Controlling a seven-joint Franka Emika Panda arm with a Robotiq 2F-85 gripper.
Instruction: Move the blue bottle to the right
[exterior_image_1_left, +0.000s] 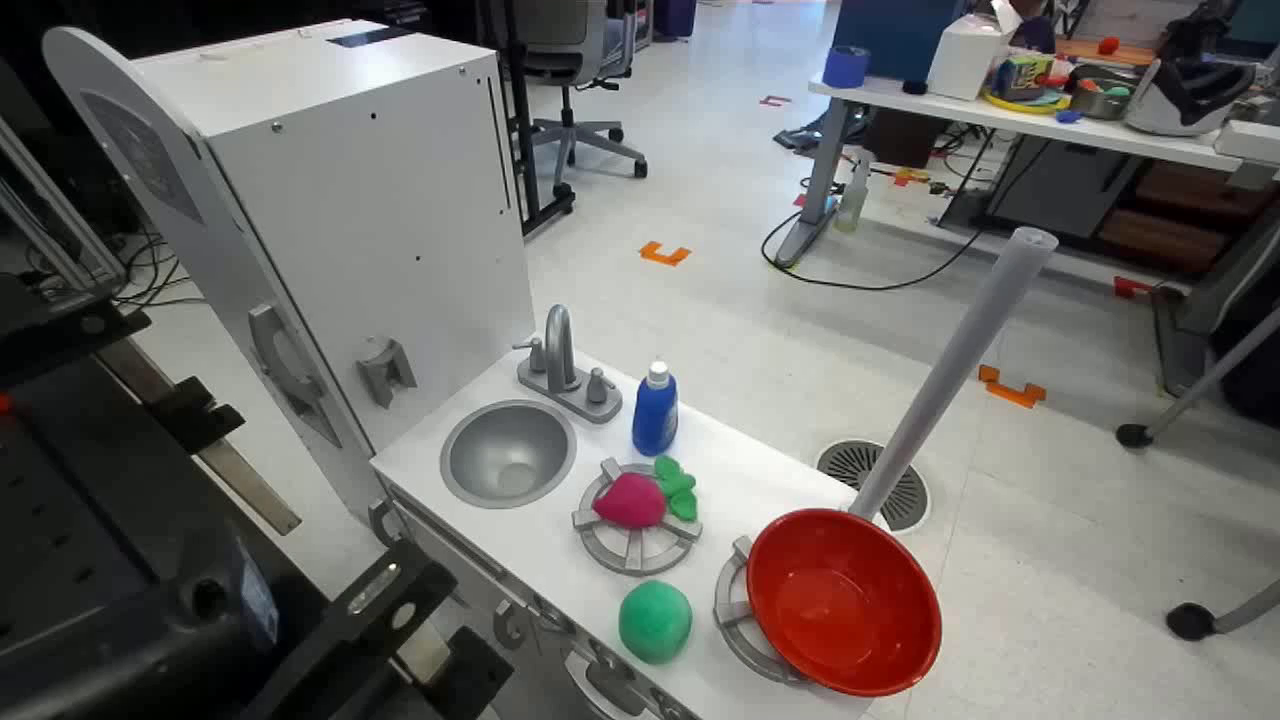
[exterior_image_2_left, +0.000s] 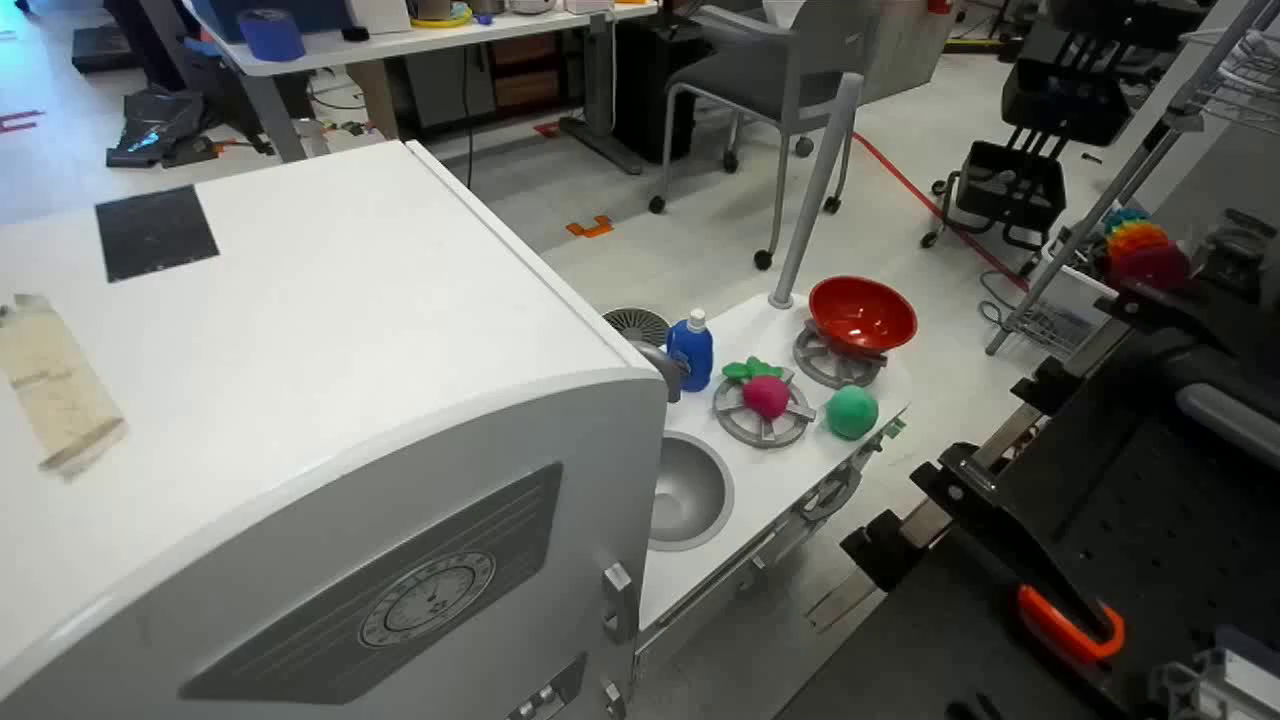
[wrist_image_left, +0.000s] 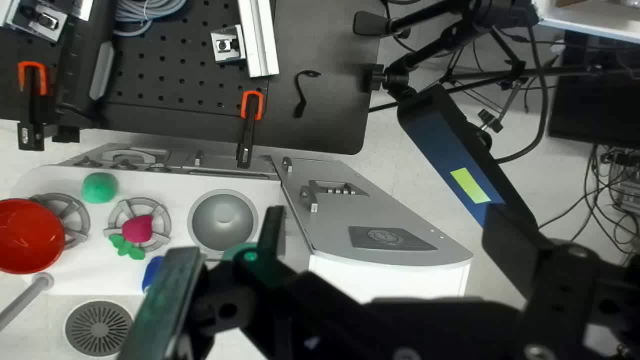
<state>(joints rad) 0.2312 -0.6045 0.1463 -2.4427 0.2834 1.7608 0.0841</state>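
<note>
Up from the bottom edge of the wrist view juts the gripper (wrist_image_left: 372, 235), dark and a bit blurred, its fingers spread wide, with the toy cabinet (wrist_image_left: 367, 215) and the floor (wrist_image_left: 417, 187) showing between them. It's aimed down toward the white toy kitchen countertop (exterior_image_1_left: 740, 485), and from that angle it hides part of the blue bottle (wrist_image_left: 150, 271). As far as I can see in both exterior views, the bottle stands upright on the countertop, near the toy faucet (exterior_image_1_left: 562, 365) and just beside a burner (exterior_image_1_left: 635, 552) with a pink toy (exterior_image_1_left: 630, 500) on it.
</note>
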